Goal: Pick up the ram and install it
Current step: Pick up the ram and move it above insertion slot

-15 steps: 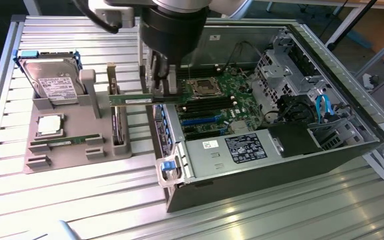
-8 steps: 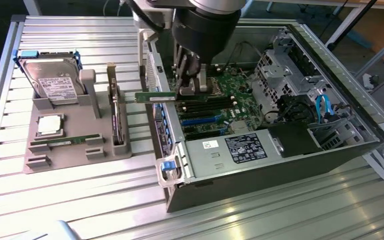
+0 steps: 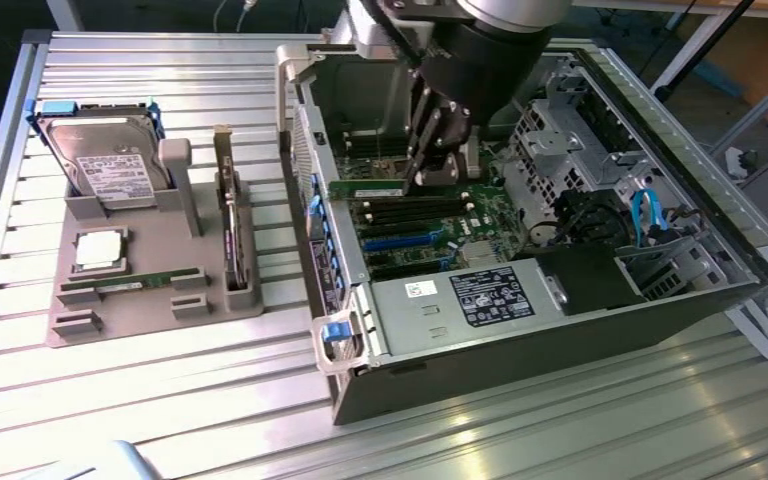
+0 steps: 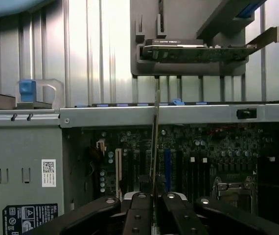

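My gripper (image 3: 434,176) reaches down into the open computer case (image 3: 704,300) and is shut on the ram (image 3: 365,187), a thin green stick that juts out sideways from the fingers. It hangs just above the motherboard's (image 3: 418,225) long slots. In the wrist view the ram (image 4: 155,137) appears edge-on as a thin vertical strip, clamped between the black fingertips (image 4: 140,208) of the gripper (image 4: 154,208). Below it lie the board's parallel slots (image 4: 178,166). A second green stick (image 3: 131,284) lies flat on the grey parts holder (image 3: 144,320).
The grey holder at the exterior view's left also carries a hard drive (image 3: 111,165), a square silver processor (image 3: 100,250) and an upright expansion card (image 3: 231,235), (image 4: 198,49). The case holds a power supply (image 3: 484,295), drive cages and cables (image 3: 644,215).
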Controlling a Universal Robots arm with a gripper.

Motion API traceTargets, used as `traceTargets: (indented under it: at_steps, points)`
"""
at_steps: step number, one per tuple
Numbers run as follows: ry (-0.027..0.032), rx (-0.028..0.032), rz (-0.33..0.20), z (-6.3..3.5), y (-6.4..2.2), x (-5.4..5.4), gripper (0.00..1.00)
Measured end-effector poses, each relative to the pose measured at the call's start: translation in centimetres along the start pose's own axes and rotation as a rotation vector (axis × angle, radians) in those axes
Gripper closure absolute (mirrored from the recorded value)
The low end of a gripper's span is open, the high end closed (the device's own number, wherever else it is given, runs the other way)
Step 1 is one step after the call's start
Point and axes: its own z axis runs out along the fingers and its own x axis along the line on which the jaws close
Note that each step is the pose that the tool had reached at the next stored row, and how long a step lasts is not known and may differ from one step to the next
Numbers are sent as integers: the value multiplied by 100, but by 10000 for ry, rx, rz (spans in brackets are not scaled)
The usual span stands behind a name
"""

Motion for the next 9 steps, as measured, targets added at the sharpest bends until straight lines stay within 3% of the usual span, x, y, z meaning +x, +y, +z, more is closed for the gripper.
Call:
traceTargets:
  at_steps: [1,9]
  points:
    - [0,0,0,-3,-121,-3,86]
    - [-1,0,0,-12,-515,-11,86]
